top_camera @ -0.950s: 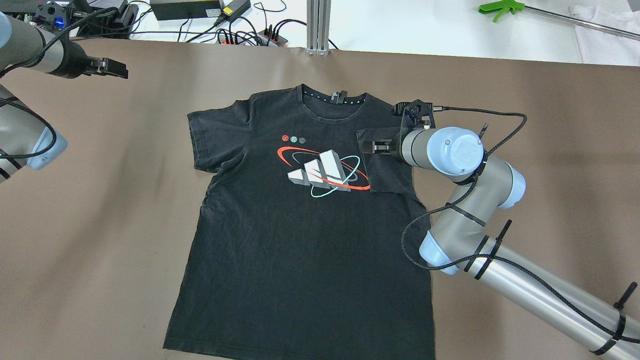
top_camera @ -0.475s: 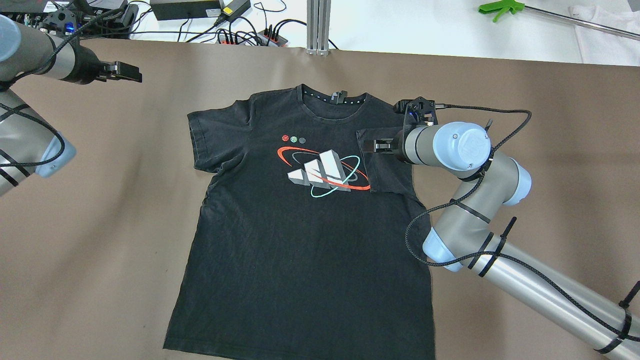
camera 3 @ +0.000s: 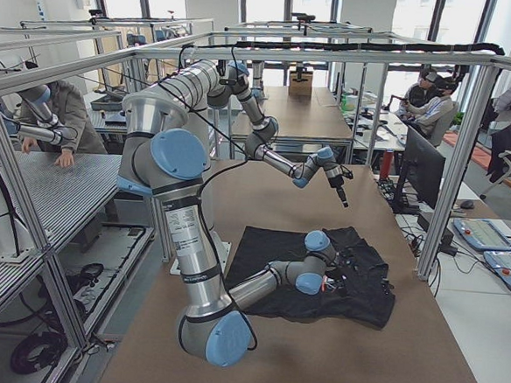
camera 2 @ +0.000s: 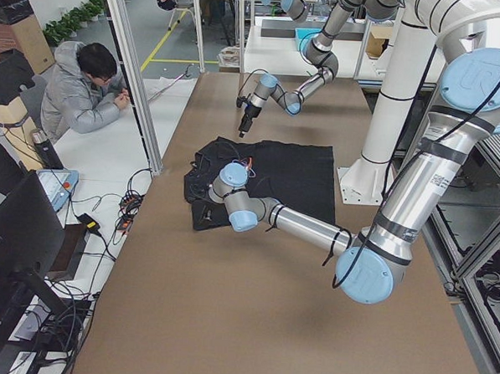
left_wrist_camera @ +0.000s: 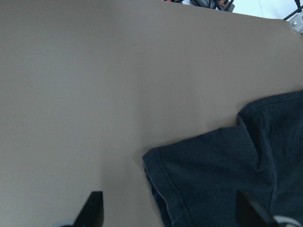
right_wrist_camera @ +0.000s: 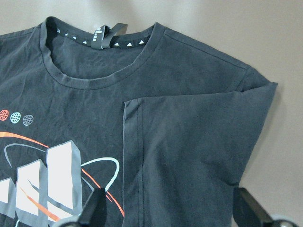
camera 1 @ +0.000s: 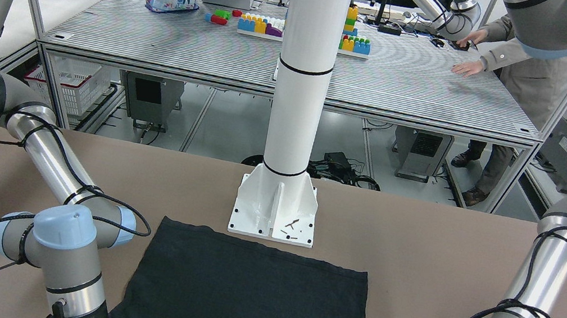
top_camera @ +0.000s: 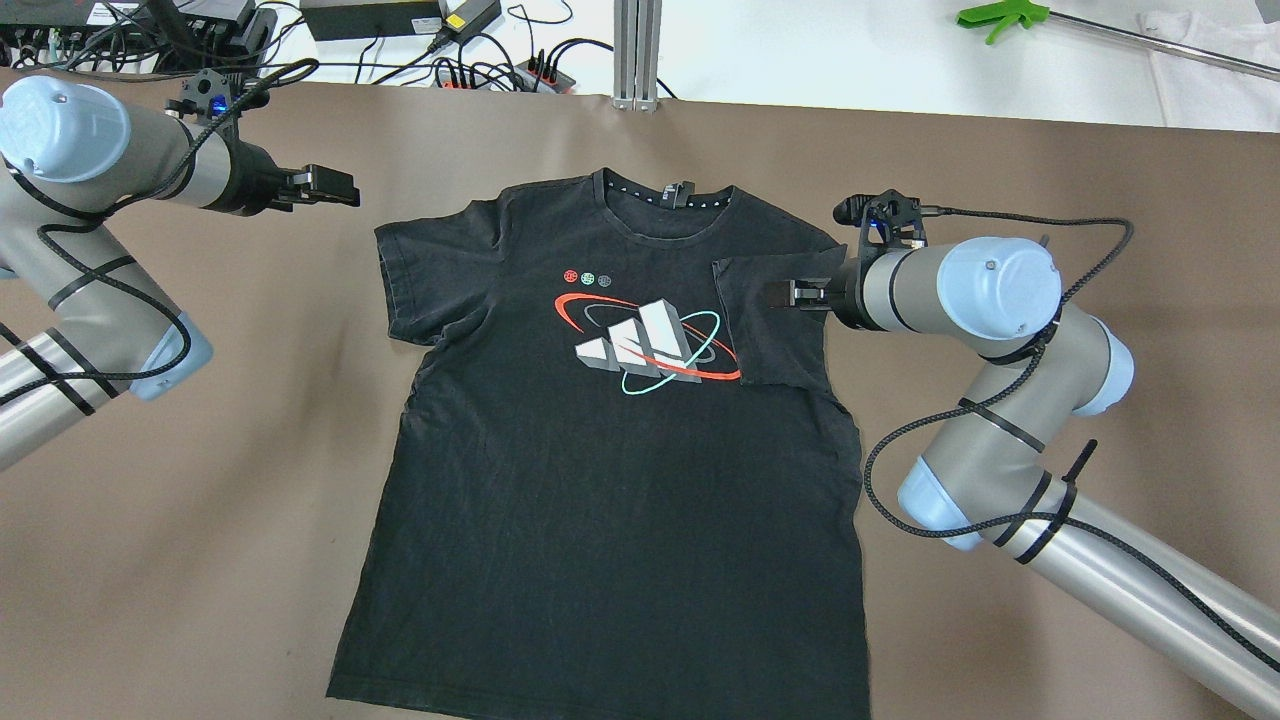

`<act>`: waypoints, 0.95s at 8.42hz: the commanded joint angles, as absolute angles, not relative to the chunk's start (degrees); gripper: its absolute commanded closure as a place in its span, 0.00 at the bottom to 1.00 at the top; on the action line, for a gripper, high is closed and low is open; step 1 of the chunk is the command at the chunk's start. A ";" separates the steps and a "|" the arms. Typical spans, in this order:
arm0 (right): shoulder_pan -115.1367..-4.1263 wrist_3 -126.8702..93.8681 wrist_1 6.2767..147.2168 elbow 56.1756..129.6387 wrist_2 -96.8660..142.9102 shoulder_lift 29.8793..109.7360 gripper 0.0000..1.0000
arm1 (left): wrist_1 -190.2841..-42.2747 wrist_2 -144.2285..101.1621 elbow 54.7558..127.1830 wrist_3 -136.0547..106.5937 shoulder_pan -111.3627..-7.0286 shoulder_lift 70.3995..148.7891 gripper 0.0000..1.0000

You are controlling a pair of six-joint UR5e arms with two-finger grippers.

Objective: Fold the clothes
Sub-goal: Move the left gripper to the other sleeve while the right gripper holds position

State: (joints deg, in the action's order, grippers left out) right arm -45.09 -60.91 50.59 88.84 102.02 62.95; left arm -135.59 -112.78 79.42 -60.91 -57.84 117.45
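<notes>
The clothes are one black T-shirt (top_camera: 610,430) with a white, red and teal print, lying flat and face up on the brown table; its hem (camera 1: 250,296) ends just short of the white pillar's base. The sleeve (top_camera: 775,320) on the overhead view's right is folded inward over the chest. My right gripper (top_camera: 777,293) hovers open above that folded sleeve (right_wrist_camera: 189,142), holding nothing. My left gripper (top_camera: 338,188) is open over bare table, just beyond the other sleeve (left_wrist_camera: 208,179), which lies spread out.
A white pillar (camera 1: 298,99) on a base plate (camera 1: 275,209) stands at the robot side. Cables and a power strip (top_camera: 500,70), an aluminium post (top_camera: 636,50) and a green tool (top_camera: 1000,18) lie past the far edge. A person (camera 2: 83,94) sits beside the table.
My left arm has swung right toward the shirt's spread sleeve. My right gripper has drawn back to the right across the folded sleeve, which stays folded.
</notes>
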 commanded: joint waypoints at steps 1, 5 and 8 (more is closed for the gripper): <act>-45.18 -61.17 50.54 91.58 102.39 65.30 0.06 | -131.87 -111.81 78.84 -66.42 -54.68 119.43 0.00; -44.83 -61.26 50.36 91.58 102.30 65.57 0.06 | -126.21 -103.10 77.62 -67.33 -48.26 121.64 0.00; -44.56 -61.26 50.27 91.67 102.30 65.39 0.06 | -127.26 -103.27 75.24 -66.89 -48.16 121.47 0.00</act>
